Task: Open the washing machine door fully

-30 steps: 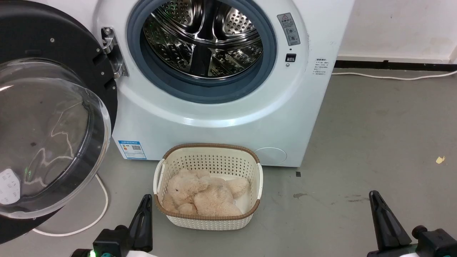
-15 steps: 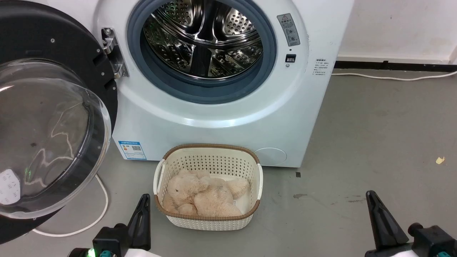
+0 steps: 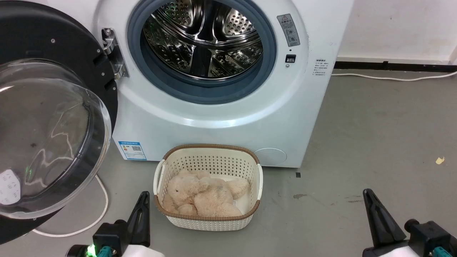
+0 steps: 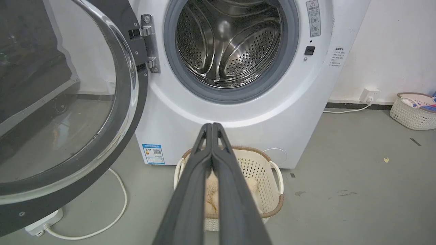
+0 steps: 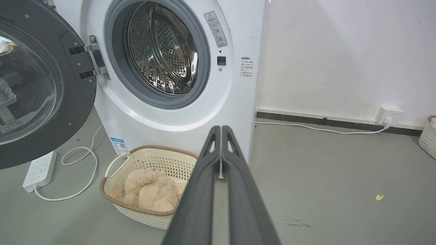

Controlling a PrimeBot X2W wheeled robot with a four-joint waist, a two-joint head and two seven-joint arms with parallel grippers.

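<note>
The white washing machine (image 3: 228, 117) stands ahead with its steel drum (image 3: 203, 39) exposed inside the blue-grey gasket. Its glossy black washing machine door (image 3: 46, 117) is swung wide out to the left on a metal hinge (image 3: 113, 53), the clear glass bowl bulging toward me. The door also shows at the left of the left wrist view (image 4: 68, 112) and the right wrist view (image 5: 37, 81). My left gripper (image 3: 144, 195) is low at the bottom left, shut and empty, apart from the door. My right gripper (image 3: 367, 192) is low at the bottom right, shut, touching nothing.
A cream basket (image 3: 209, 160) holding a beige plush toy (image 3: 203, 194) sits on the floor before the machine. A white cable (image 3: 101, 200) loops under the door to a power strip (image 5: 39, 170). Another basket (image 4: 412, 110) stands by the wall at the right.
Both grippers have drifted a little left in the head view. The door and the basket have not moved.
</note>
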